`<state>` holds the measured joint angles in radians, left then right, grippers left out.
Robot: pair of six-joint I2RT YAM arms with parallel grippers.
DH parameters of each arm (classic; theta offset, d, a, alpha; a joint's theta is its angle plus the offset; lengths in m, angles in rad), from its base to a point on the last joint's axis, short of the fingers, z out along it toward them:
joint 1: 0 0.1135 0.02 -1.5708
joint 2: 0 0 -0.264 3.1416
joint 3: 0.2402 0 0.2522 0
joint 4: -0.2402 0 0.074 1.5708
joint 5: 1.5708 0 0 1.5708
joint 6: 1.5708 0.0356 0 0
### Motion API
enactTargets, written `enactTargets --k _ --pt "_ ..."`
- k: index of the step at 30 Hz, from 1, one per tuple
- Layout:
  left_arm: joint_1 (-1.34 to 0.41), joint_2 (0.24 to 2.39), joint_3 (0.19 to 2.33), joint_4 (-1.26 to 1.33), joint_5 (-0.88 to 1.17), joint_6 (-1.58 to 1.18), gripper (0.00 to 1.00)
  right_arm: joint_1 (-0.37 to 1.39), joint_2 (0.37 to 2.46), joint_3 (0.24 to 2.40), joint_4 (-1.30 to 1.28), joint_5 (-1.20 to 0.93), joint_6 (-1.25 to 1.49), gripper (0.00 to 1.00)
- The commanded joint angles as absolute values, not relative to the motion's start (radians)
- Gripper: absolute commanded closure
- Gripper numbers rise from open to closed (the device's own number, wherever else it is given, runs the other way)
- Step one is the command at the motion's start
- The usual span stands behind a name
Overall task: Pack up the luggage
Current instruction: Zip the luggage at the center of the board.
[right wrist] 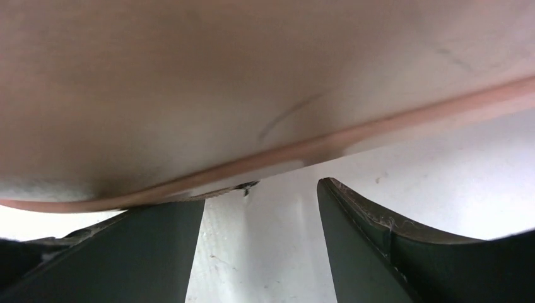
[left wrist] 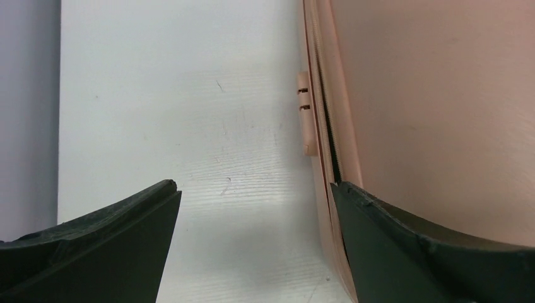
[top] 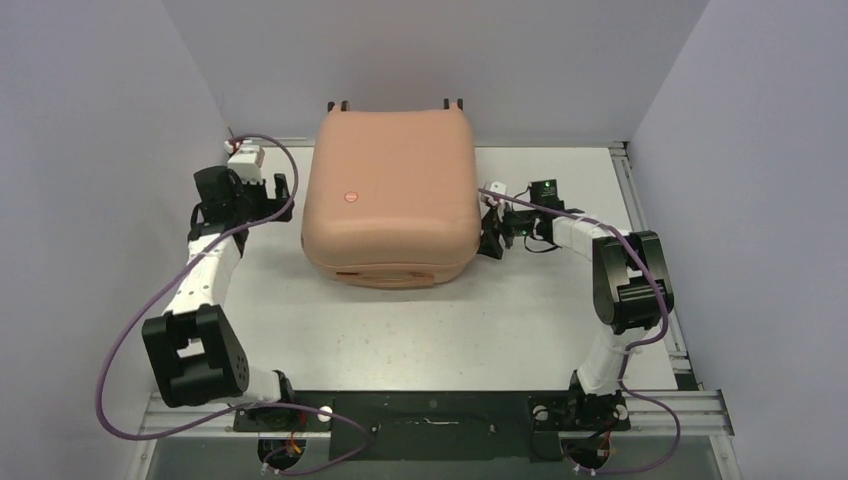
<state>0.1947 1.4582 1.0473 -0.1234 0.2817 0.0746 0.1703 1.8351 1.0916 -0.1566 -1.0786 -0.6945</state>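
Observation:
The peach-pink luggage [top: 390, 195] lies flat and shut in the middle of the table, its red round logo [top: 350, 197] on top and its wheels at the far end. My left gripper [top: 283, 192] is open at the luggage's left side; in the left wrist view [left wrist: 255, 189] its right finger [left wrist: 435, 252] lies against the shell seam [left wrist: 325, 113]. My right gripper [top: 490, 222] is open at the luggage's right side; in the right wrist view [right wrist: 260, 192] the shell [right wrist: 252, 76] fills the top, its rim over the left finger [right wrist: 113, 252].
The white table [top: 420, 330] is walled in by grey panels on the left, right and back. A metal rail [top: 650, 240] runs along the right edge. Purple cables [top: 130, 330] loop from both arms. A small peach tab [left wrist: 305, 113] sticks out from the luggage seam.

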Motion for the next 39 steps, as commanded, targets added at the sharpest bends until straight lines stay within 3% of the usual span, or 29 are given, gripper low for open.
enactTargets --k 1,5,12,13,17,27,31,34,36,39 --pt "0.210 1.277 1.027 -0.154 0.400 0.135 0.04 0.186 1.802 1.091 0.106 -1.145 -0.585 0.35" --pt "0.211 1.122 0.985 -0.201 0.476 0.234 0.04 0.186 1.810 1.095 0.137 -1.165 -0.570 0.44" --pt "0.203 1.030 1.012 -0.483 0.671 0.423 0.04 0.209 1.807 1.129 -0.095 -1.238 -0.751 0.91" --pt "0.197 1.023 1.016 -0.514 0.693 0.459 0.04 0.220 1.807 1.149 -0.151 -1.235 -0.783 0.94" --pt "0.126 0.989 1.023 -0.596 0.708 0.559 0.04 0.260 1.792 1.176 -0.308 -1.220 -0.858 0.95" --pt "-0.089 0.995 1.109 -0.662 0.762 0.640 0.04 0.220 1.636 1.065 -0.303 -1.128 -0.857 0.95" --pt "-0.242 1.034 1.107 -0.644 0.679 0.692 0.04 0.198 1.624 1.050 -0.323 -1.133 -0.862 0.94" --pt "-0.390 1.072 1.093 -0.628 0.545 0.742 0.04 0.170 1.614 1.017 -0.260 -1.122 -0.809 0.62" --pt "-0.449 1.100 1.090 -0.606 0.458 0.760 0.04 0.148 1.605 0.995 -0.209 -1.115 -0.778 0.55" --pt "-0.530 1.140 1.095 -0.553 0.280 0.764 0.04 0.137 1.604 1.001 -0.199 -1.099 -0.756 0.53"
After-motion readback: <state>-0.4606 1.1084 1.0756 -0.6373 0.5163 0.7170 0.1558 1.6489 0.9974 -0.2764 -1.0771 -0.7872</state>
